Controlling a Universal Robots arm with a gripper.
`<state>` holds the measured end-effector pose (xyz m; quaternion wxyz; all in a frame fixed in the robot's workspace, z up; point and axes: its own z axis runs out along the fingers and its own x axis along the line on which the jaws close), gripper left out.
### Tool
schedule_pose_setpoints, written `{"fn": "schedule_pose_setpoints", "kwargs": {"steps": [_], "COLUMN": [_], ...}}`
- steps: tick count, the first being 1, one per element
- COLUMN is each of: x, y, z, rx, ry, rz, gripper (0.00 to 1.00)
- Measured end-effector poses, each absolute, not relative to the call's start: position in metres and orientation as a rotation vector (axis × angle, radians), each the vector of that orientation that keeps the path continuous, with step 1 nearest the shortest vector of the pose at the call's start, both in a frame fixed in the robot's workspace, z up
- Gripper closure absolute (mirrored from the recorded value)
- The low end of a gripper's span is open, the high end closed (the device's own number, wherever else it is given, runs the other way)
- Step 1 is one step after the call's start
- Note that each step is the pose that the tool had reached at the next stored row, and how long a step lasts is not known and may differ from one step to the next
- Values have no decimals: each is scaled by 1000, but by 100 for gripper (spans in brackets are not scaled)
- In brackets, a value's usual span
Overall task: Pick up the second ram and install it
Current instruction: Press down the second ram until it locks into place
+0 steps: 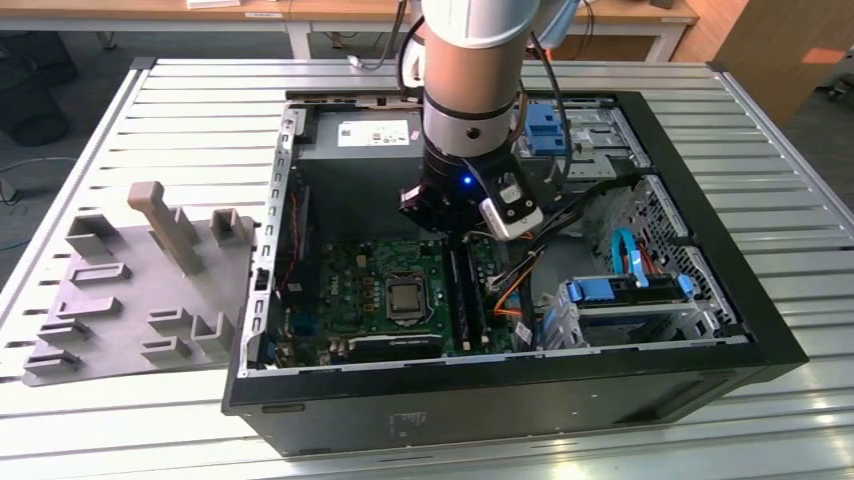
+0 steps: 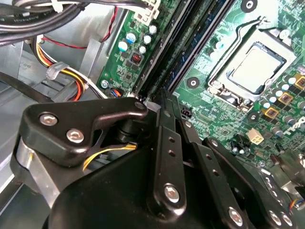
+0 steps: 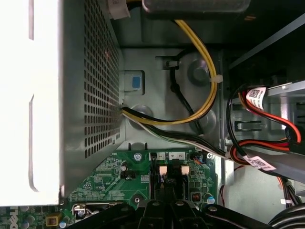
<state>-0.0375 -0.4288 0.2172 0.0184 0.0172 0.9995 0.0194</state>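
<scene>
Claw [image 1: 455, 236] fingers look drawn close together, pressed down at the end of the second ram [image 2: 190, 45], which stands seated in the long black memory slots [image 1: 466, 295] directly under the fingertips in the exterior view. Just beside the claw on the green motherboard [image 2: 228, 28] sits the silver processor socket [image 2: 255, 67], and yellow and black cables [image 3: 190, 109] run past it. Farther out, the open computer case [image 1: 747, 340] rests on the slatted desk [image 1: 200, 110], with the grey holder tray [image 1: 134, 290] well apart.
</scene>
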Motion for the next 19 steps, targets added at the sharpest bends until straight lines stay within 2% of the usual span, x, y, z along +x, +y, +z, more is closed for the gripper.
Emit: {"fn": "schedule_pose_setpoints", "kwargs": {"steps": [14, 19], "x": [-37, -37], "y": [-429, -441], "z": [232, 232], "rx": [54, 54], "ry": [3104, 3104], "rz": [61, 60], "gripper": [89, 89]}}
